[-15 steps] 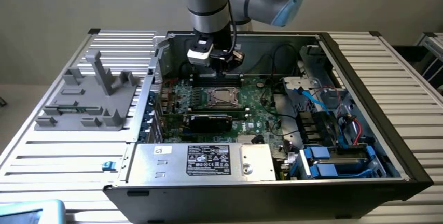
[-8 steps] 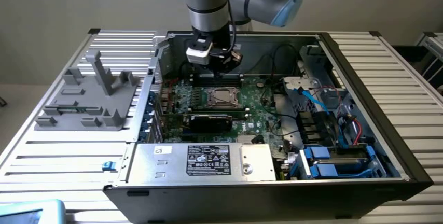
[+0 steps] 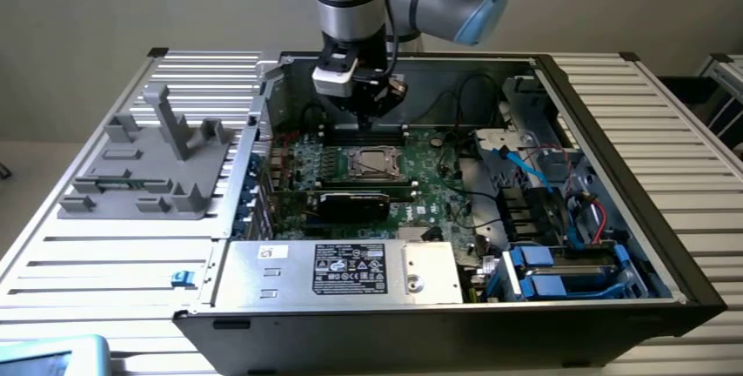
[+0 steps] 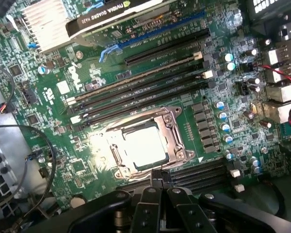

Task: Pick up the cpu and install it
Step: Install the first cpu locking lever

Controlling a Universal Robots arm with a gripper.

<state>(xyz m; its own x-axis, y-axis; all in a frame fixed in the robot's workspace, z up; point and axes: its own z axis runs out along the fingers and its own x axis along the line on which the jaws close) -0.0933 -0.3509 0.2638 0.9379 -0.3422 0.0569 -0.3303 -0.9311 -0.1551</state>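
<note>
The cpu (image 4: 144,144), a flat square chip with a bright silver top, lies inside the metal socket frame (image 4: 175,145) on the green motherboard (image 4: 48,77). In the exterior view the cpu (image 3: 371,162) sits mid-board inside the open computer case. My gripper (image 3: 364,120) hangs just above and behind the socket. Its black fingers (image 4: 149,201) are pressed together with nothing visible between them, just beside the socket's edge.
A graphics card (image 3: 354,203) and memory slots (image 4: 150,73) flank the socket. A silver box with a black-and-white label (image 3: 348,270) fills the case's near side. Drive bays and cables (image 3: 558,219) lie at the exterior view's right. A grey fixture (image 3: 151,167) stands outside, left.
</note>
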